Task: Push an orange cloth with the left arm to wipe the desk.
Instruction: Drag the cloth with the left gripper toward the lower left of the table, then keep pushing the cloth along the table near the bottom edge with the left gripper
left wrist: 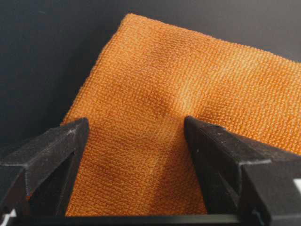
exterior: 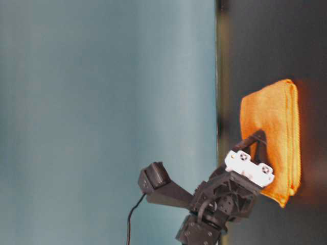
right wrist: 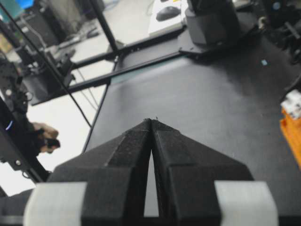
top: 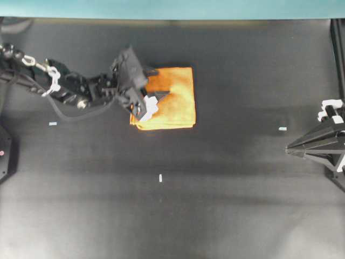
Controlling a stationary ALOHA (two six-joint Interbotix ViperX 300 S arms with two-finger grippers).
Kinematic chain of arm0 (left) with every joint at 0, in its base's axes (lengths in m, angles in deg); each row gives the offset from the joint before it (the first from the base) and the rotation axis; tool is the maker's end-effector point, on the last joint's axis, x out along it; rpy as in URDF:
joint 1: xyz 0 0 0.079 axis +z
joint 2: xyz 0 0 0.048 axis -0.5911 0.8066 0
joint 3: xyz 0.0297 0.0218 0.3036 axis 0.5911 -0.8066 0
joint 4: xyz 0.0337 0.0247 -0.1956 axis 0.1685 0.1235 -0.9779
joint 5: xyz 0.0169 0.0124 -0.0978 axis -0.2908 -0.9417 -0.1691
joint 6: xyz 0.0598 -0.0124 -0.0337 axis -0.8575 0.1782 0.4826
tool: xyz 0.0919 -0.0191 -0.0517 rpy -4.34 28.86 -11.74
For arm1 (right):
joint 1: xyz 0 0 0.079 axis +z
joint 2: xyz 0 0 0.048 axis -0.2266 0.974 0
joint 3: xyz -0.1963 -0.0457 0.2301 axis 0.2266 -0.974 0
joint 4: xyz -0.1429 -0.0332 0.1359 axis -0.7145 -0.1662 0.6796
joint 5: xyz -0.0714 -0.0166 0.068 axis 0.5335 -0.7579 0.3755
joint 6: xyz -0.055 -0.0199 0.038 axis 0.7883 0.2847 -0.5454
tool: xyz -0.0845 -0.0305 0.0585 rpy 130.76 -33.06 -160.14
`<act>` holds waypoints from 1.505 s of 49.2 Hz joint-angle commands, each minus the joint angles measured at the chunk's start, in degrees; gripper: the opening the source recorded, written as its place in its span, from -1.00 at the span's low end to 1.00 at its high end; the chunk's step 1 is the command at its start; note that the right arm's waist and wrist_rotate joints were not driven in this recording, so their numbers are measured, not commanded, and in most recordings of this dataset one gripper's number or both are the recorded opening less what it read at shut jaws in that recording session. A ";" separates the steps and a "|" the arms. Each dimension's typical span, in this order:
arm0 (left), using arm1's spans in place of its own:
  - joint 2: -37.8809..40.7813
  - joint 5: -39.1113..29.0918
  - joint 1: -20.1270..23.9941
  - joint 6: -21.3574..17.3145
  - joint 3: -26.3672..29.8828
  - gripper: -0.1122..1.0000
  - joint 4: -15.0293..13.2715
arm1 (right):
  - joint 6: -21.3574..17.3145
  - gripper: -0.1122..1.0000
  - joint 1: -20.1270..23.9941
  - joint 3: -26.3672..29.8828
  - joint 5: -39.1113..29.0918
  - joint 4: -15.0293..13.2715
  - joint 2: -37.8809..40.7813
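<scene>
The orange cloth (top: pixel 173 100) lies folded flat on the black worktop (top: pixel 215 205), toward the teal strip (top: pixel 172 8) along the far edge and left of centre in the overhead view. The left arm (top: pixel 70 89) reaches in from the left, and the left hand (top: pixel 153 100) is positioned over the cloth's left portion. Its fingers (left wrist: pixel 51 155) are spread wide apart, with cloth visible between them in the left wrist view; nothing is clamped. Whether the fingertips press on the fabric cannot be determined. The right hand (top: pixel 294 147) sits at the right edge, well apart from the cloth, fingers (right wrist: pixel 129 150) closed together and empty.
</scene>
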 commanded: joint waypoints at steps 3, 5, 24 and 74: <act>-2.29 0.18 -3.69 0.18 -2.11 0.63 0.18 | 0.00 -0.79 -0.09 0.18 0.18 0.09 0.09; -2.90 0.26 -4.83 0.26 -2.99 0.63 0.18 | 0.00 -0.79 0.00 0.18 0.18 0.00 0.00; -9.32 0.18 -19.34 3.96 -11.69 0.63 0.18 | 0.00 -0.79 0.00 0.18 -0.88 0.09 -0.88; -9.40 0.18 -44.56 8.96 -10.72 0.63 0.18 | 0.00 -0.79 0.00 0.18 -0.88 0.09 -1.58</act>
